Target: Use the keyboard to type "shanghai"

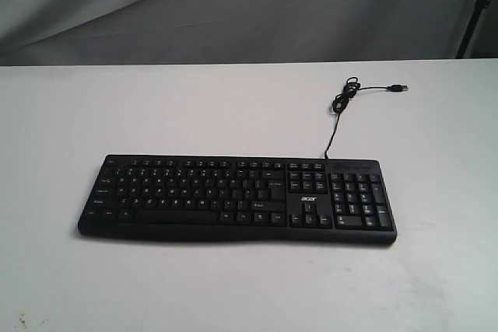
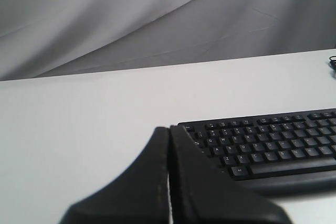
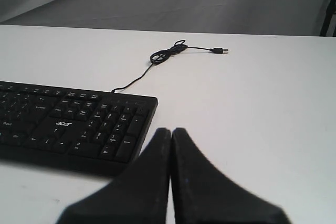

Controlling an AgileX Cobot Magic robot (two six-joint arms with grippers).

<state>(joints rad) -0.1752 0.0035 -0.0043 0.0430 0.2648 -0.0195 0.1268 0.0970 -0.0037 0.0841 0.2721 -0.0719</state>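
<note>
Black keyboard point(image 1: 237, 196) laid flat on white table point(image 1: 233, 106), untouched — typing not yet begun.
The left gripper point(image 2: 169, 135) is held w/ fingers pressed together on nothing, prob. to give one narrow tip for single keys; the keyboard's letter end is seen just ahead of it, apart. The right gripper point(image 3: 171, 134) is likewise clamped empty, near the numpad corner — cable point(image 1: 342, 99) is trailed off behind.

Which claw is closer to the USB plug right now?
Right. The right claw sits off the keyboard's number-pad end, with the plug ahead across the table; the left claw is at the keyboard's opposite end.
</note>
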